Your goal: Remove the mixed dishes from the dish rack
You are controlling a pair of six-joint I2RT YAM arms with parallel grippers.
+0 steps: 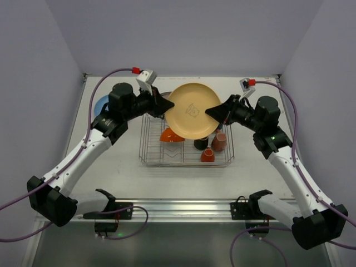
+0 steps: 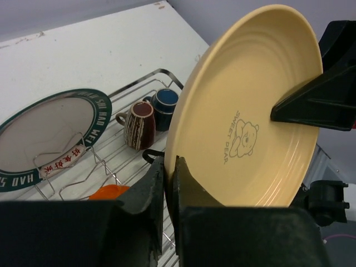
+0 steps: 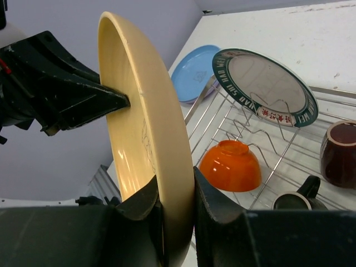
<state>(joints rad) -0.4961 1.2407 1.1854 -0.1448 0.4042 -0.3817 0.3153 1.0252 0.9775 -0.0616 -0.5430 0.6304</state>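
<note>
A yellow-orange plate (image 1: pixel 193 110) with a bear print hangs on edge above the dish rack (image 1: pixel 186 164). My left gripper (image 1: pixel 167 105) is shut on its left rim, and my right gripper (image 1: pixel 214 113) is shut on the opposite rim. In the left wrist view the left gripper (image 2: pixel 171 172) pinches the plate (image 2: pixel 250 111). The right wrist view shows my right gripper (image 3: pixel 178 189) clamped on the plate's edge (image 3: pixel 139 111). The rack holds a dark-rimmed white plate (image 3: pixel 264 83) standing in the dividers, an upturned orange bowl (image 3: pixel 231 166), and maroon (image 2: pixel 139 123), blue (image 2: pixel 164 105), black (image 1: pixel 201 144), pink (image 1: pixel 219 141) and orange (image 1: pixel 207 156) mugs.
A blue plate (image 1: pixel 101 104) lies flat on the white table to the left of the rack, behind my left arm. Grey walls close the table on three sides. The arm bases and a metal rail (image 1: pixel 183 208) run along the near edge.
</note>
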